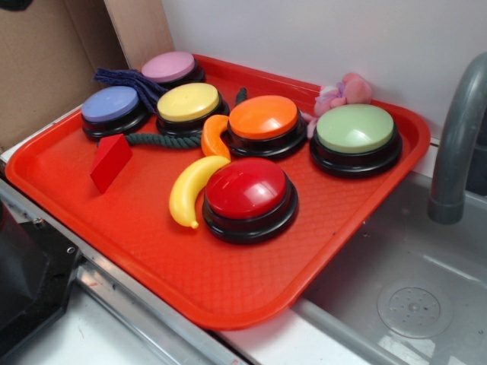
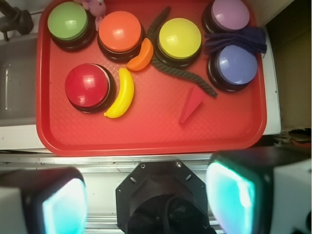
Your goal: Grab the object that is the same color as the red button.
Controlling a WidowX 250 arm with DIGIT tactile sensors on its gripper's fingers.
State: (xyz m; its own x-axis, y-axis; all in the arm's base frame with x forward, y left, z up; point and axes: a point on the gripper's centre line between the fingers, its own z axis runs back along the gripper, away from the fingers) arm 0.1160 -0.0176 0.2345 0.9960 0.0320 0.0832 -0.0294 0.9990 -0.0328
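Red wedge block [image 2: 191, 105] lies free on tray [image 2: 146, 141], ahead of jaws, slightly right of their centreline, near blue button [image 2: 236, 64]. Red button [image 2: 87, 85] ahead-left, banana [image 2: 123, 93] touching it. Jaws spread wide, empty, hanging back off tray, likely surveying before approach.

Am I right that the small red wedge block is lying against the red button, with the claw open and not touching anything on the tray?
Not quite. The exterior view shows the red wedge block well apart from the red button; the yellow banana lies against that button. The rest holds: the claw is open, short of the tray.
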